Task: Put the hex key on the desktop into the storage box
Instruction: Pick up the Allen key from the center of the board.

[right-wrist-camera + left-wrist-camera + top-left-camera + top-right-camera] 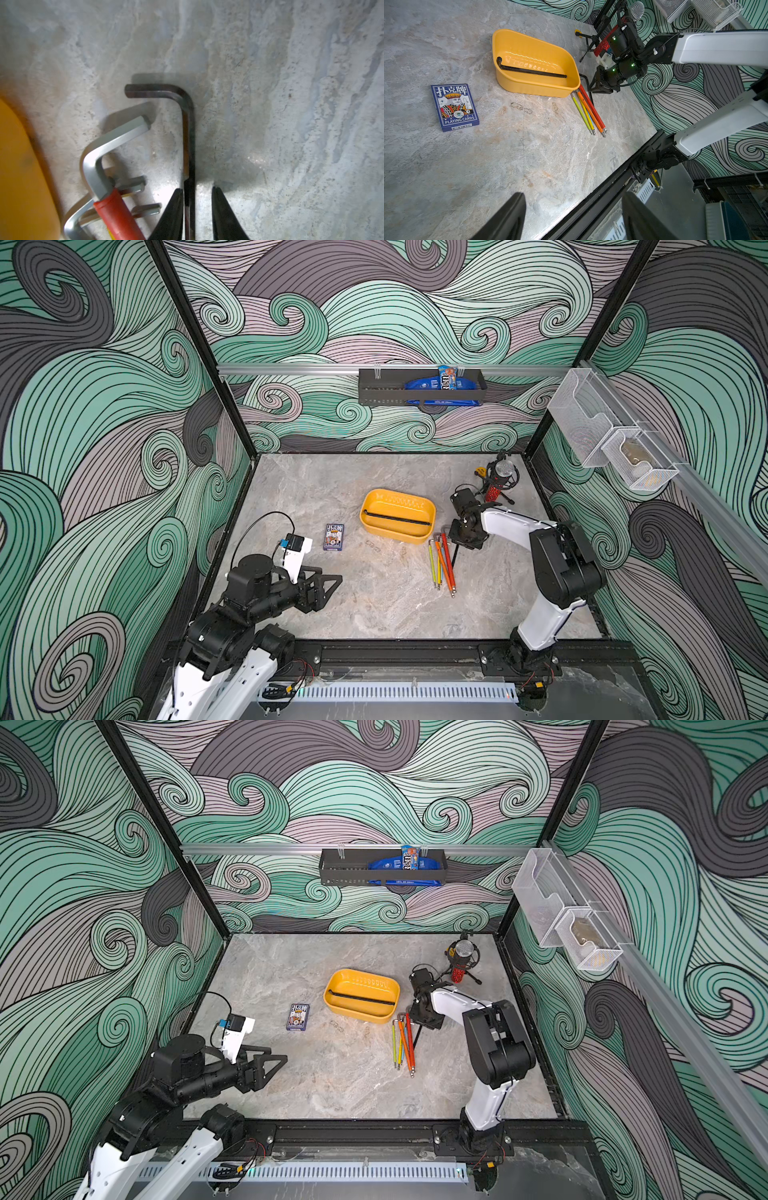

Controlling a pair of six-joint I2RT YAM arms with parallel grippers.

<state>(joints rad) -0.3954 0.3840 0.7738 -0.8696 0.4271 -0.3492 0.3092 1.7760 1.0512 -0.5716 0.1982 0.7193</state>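
Grey marbled surface (374,605): yellow storage box (432,510) mid-surface, card pack (333,536) toward the left edge, hex keys (442,564) beside the box, microphone stand (496,485) in the far right corner.

walls (374,302) — teal-grey swirls | black rack (380,390) | white mesh baskets (582,418)

Bright even light, soft shadows. Bit of glare inside the yellow box (542,49), and the right wrist close-up looks blurry around the black hex key (189,135)
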